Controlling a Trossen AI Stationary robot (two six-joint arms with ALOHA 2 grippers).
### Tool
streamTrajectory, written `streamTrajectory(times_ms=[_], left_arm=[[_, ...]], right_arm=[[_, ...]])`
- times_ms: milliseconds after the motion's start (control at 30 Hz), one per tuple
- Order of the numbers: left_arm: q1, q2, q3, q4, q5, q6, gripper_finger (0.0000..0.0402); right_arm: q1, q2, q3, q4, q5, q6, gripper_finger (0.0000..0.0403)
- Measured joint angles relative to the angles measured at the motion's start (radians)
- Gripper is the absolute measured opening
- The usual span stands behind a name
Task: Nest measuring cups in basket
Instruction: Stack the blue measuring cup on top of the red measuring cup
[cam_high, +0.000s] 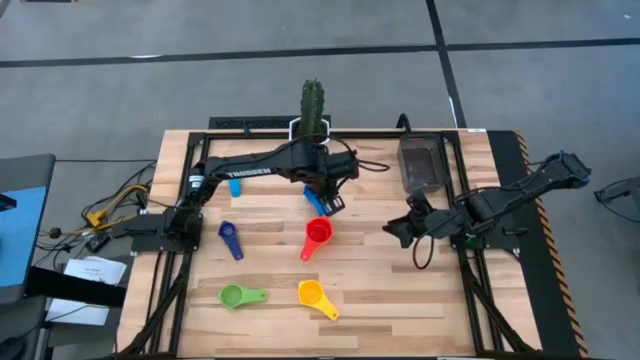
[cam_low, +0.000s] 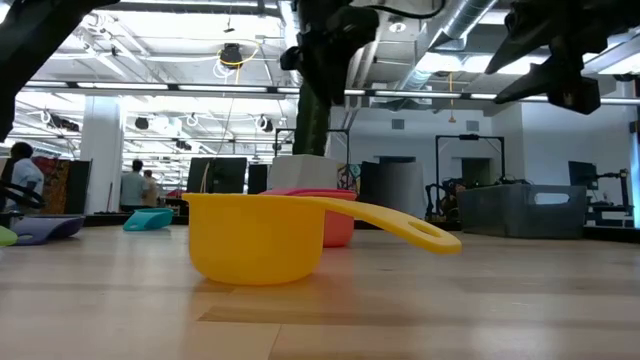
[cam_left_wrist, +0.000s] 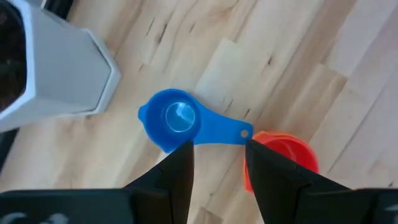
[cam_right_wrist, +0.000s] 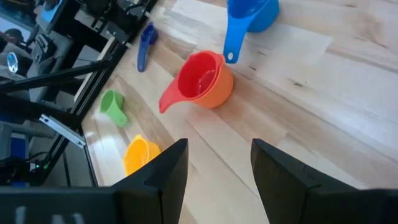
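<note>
My left gripper (cam_left_wrist: 217, 165) is open above the blue cup (cam_left_wrist: 180, 121), its fingers on either side of the cup's handle (cam_left_wrist: 227, 132) without touching it. The blue cup lies on the table in front of the white cactus pot (cam_high: 313, 125). A red cup sits next to it. The light blue (cam_high: 235, 186), dark blue (cam_high: 231, 240), green (cam_high: 242, 296) and yellow (cam_high: 318, 298) cups lie apart on the table. The dark grey basket (cam_high: 422, 165) stands at the far right. My right gripper (cam_right_wrist: 217, 168) is open and empty, in the air right of the red cup.
The cactus pot (cam_left_wrist: 56, 74) stands close behind the blue cup. Black frame rails (cam_high: 460, 200) run along the table's sides. Bare wood lies between the red cup and the basket. People show far off in the room (cam_low: 130, 185).
</note>
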Motion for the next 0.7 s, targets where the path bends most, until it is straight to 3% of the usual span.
streamTrajectory(times_ms=[467,700], left_arm=[[-0.131,-0.002,-0.003,-0.056,-0.094,-0.227,0.0135],[-0.21,-0.002,-0.099,-0.063,-0.153,-0.357,0.0135]], right_arm=[[0.096,0.0,0.0,-0.004,0.0,0.006,0.0198],[0.142,0.0,0.0,-0.041,-0.001,-0.001,0.0205]])
